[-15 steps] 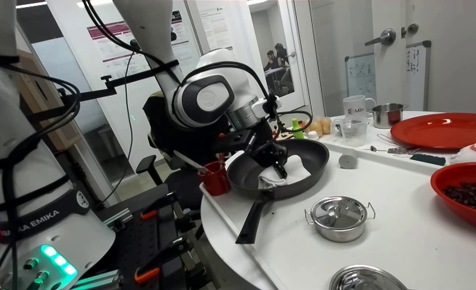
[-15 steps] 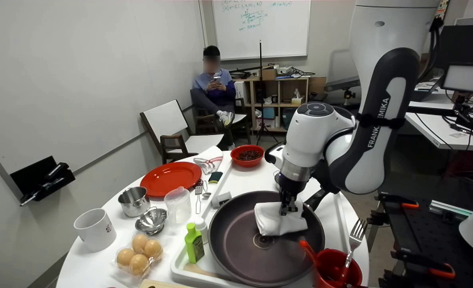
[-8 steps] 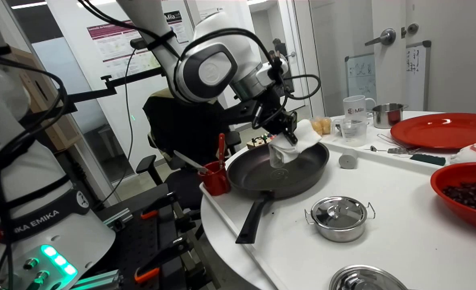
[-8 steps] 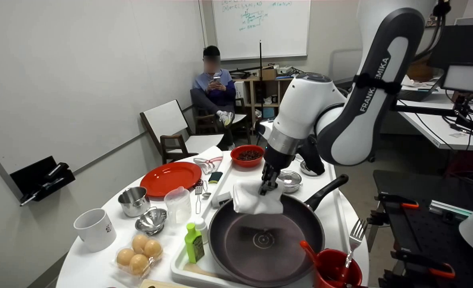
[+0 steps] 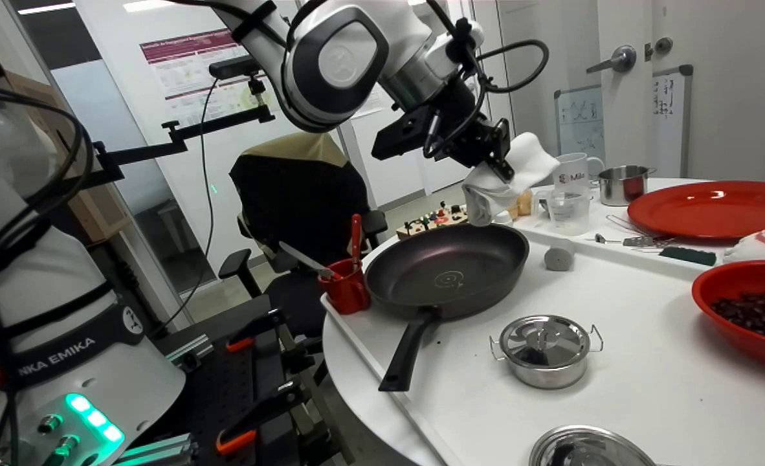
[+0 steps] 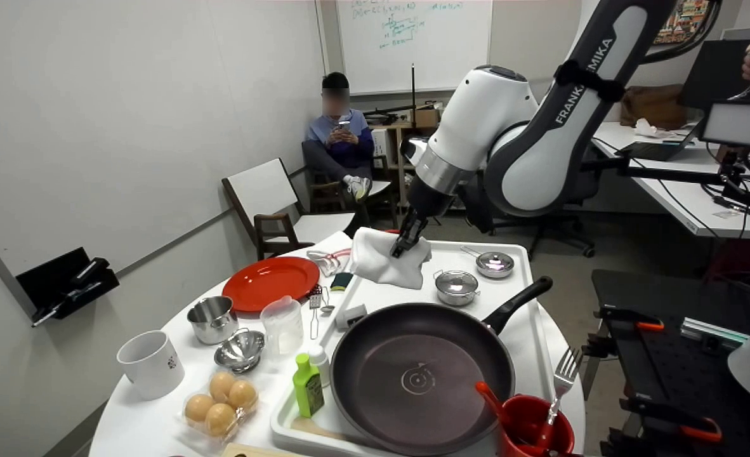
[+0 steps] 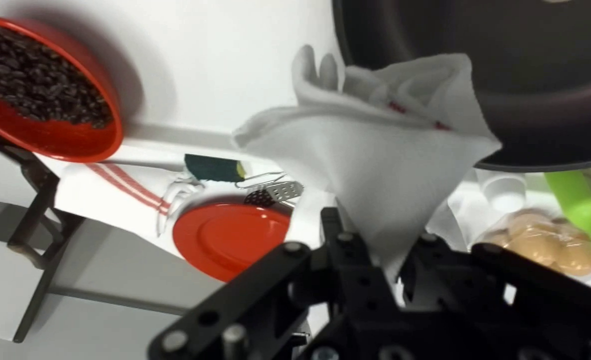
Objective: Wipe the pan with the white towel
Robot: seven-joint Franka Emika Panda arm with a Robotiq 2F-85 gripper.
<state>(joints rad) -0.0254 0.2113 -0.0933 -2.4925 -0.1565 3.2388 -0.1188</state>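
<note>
White towel (image 6: 381,270) hangs in mid-air, held by the gripper (image 5: 503,167), whose black fingers (image 7: 333,225) clamp it between them. From that pinch the towel fans out into soft folds, a little red showing in one of them in the wrist view. The white robot arm (image 6: 476,120) reaches over a white tray (image 6: 451,257): its forearm slopes down from the upper part of both exterior views, then the joint bends and the wrist angles down, so that the gripper points downward at a slant. Below the gripper and off to one side, apart from the towel, a black frying pan (image 6: 413,412) rests on the tray, its dark inside facing up. A small steel pot (image 5: 546,362) with a lid also sits lower than the gripper, near the pan. In the wrist view, left of the gripper, are a red bowl (image 7: 60,140) of dark beans (image 7: 30,75) and, closer in, a red plate (image 7: 230,240); right of it are wrapped brown eggs (image 7: 535,245) and a bright green bottle (image 7: 580,210). Well beyond the gripper in an exterior view, a seated person (image 6: 343,146) holds a phone (image 6: 344,125).
</note>
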